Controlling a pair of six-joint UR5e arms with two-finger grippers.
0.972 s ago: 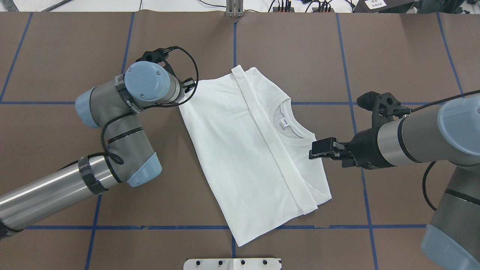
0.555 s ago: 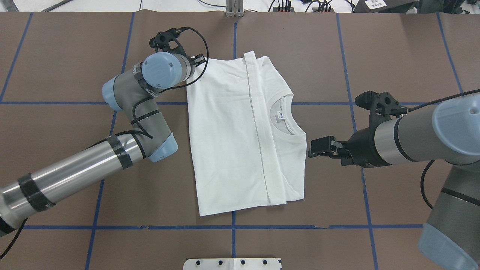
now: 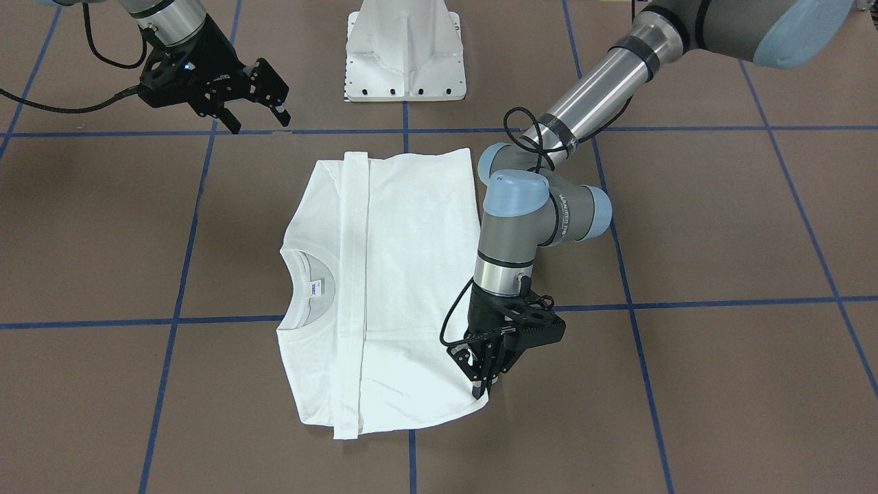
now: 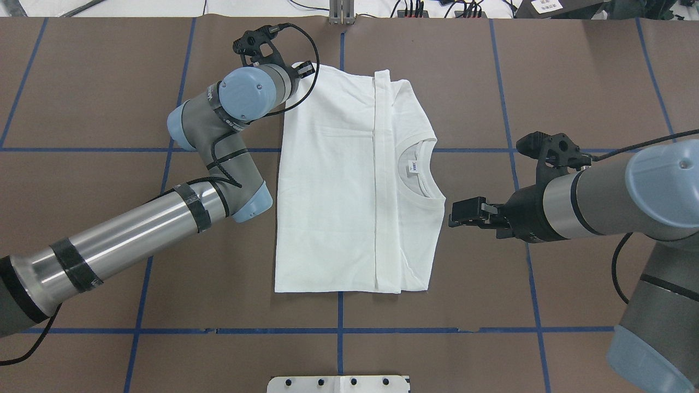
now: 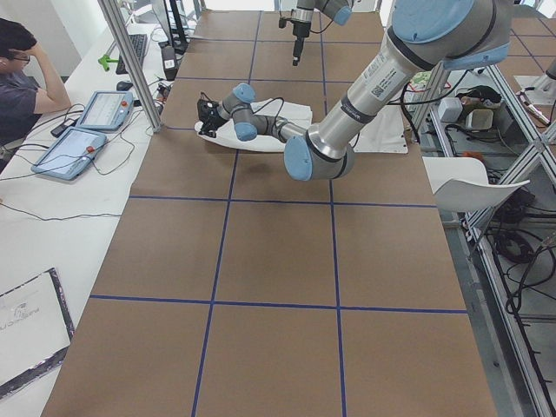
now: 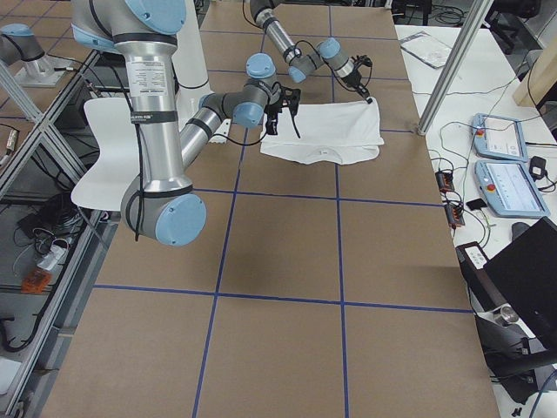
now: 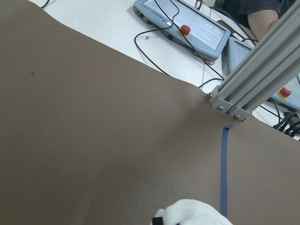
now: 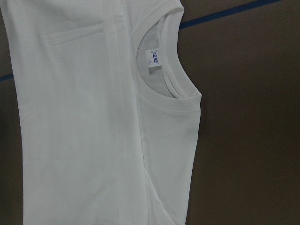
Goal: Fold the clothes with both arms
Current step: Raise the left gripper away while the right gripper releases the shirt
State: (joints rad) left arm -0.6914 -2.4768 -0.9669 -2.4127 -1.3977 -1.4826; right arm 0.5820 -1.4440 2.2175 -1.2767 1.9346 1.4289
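T-shirt [image 4: 327,191] turned, front-facing shows left fingers [image 3: 479,381] pinching

Bright, even light is being thrown from overhead, so only faint, soft-edged shadows are being cast on the brown table cover [image 4: 437,82]. The white T-shirt [image 4: 327,191] is being rendered nearly blown out, its creases barely being resolved. Streaks of glare are being reflected along the silver tube of the left arm [image 4: 125,240]. In the left wrist view the cloth at the lower edge is being blurred.
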